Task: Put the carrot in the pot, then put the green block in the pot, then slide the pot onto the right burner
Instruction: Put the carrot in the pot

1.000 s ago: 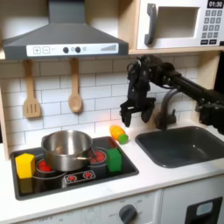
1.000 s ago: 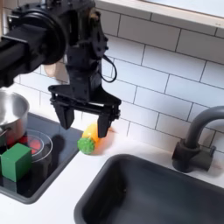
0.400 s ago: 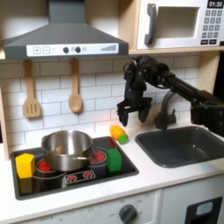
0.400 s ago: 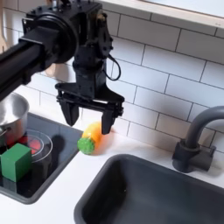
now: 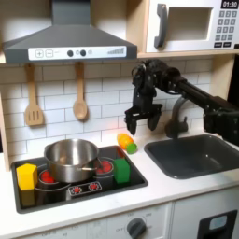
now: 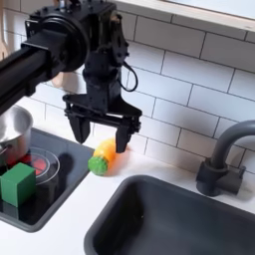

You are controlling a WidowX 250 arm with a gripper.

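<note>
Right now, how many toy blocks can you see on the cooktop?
2. The yellow block sits at the cooktop's left edge in the first exterior view; the green block sits right of the pot. The pot could hide others.

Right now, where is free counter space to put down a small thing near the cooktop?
The white counter strip between the cooktop and the sink is bare toward the front. The back corner by the wall is crowded: the carrot lies there, with the open gripper above it.
</note>
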